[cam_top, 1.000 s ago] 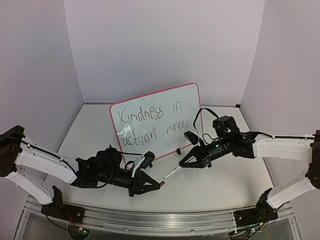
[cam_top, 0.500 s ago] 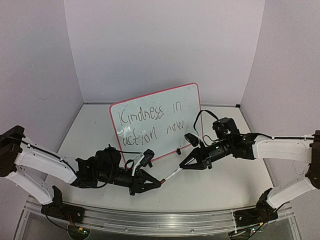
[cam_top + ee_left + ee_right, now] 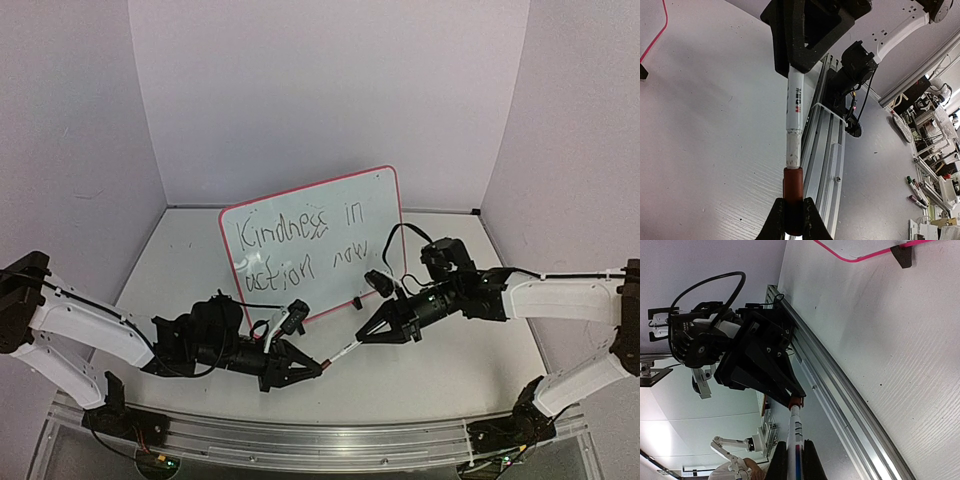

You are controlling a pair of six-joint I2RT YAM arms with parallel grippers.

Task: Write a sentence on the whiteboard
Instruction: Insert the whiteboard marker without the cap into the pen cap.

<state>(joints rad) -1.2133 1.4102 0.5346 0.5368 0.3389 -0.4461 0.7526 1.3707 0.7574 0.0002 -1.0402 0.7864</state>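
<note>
Your left hand (image 3: 312, 369) clamps the red cap (image 3: 793, 182) of the marker (image 3: 343, 350); your right hand (image 3: 366, 336) clamps its white barrel (image 3: 795, 105), seemingly off the table (image 3: 440, 375).

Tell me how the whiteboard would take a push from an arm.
The whiteboard stands nearly upright on small black clip feet, so it would probably tip or skid rather than hold firm. It looks thin and flat, likely light yet stiff. Its glossy face would likely be slippery to grasp.
</note>
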